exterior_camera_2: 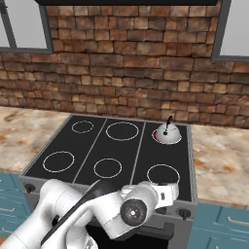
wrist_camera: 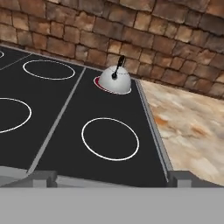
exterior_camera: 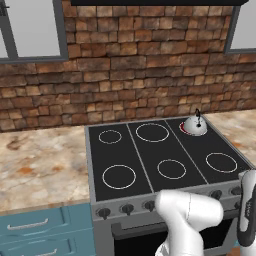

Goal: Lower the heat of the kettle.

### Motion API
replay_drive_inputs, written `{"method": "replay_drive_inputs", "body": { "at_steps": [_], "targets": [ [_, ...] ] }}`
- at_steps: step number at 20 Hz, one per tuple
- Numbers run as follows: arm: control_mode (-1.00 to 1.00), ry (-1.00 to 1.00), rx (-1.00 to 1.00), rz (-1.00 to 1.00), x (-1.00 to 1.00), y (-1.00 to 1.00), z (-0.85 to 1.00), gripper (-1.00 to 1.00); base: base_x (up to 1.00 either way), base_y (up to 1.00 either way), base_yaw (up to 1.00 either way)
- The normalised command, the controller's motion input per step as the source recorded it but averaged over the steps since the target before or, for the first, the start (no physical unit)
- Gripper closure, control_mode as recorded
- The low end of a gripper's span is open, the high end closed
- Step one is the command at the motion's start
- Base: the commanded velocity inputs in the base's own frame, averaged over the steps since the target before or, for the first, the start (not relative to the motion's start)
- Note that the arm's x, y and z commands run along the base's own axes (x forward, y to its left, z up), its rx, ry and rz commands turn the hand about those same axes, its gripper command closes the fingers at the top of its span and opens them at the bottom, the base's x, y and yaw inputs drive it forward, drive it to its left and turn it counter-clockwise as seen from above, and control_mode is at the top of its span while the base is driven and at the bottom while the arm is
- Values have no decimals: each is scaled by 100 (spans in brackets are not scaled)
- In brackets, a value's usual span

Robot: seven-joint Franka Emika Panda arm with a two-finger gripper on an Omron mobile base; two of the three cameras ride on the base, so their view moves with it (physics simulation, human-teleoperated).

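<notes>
The small silver dome kettle [exterior_camera: 195, 126] sits on the back right burner of the black stovetop [exterior_camera: 150, 160], with a red glowing ring showing under its edge. It also appears in the right base view [exterior_camera_2: 168, 133] and in the hand view [wrist_camera: 114, 81], where its thin dark handle stands upright. My gripper [wrist_camera: 111, 179] hovers low at the stove's front right edge, facing the kettle across the front right burner ring [wrist_camera: 110, 138]. Its fingertips [wrist_camera: 41, 178] stand far apart with nothing between them, so it is open. A row of dark knobs [exterior_camera: 127, 208] runs along the stove front below the arm.
Marble countertops flank the stove on the left [exterior_camera: 40, 165] and on the right [exterior_camera_2: 219, 165]. A brick wall [exterior_camera: 130, 65] rises behind. Blue drawers [exterior_camera: 35, 227] sit under the left counter. Several other burner rings carry nothing.
</notes>
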Motion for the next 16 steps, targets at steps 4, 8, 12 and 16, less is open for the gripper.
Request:
{"method": "replay_drive_inputs", "body": {
  "at_steps": [4,8,12,16],
  "targets": [
    [-100,-27,-40,31,-7,-5,-50,-100,0,0,0],
    [-100,-38,-37,33,-2,-1,-40,-100,0,0,0],
    [-100,-14,-41,18,0,1,-27,-100,0,0,0],
    [-100,-3,-38,0,1,-3,-48,-100,0,0,0]
  ]
}}
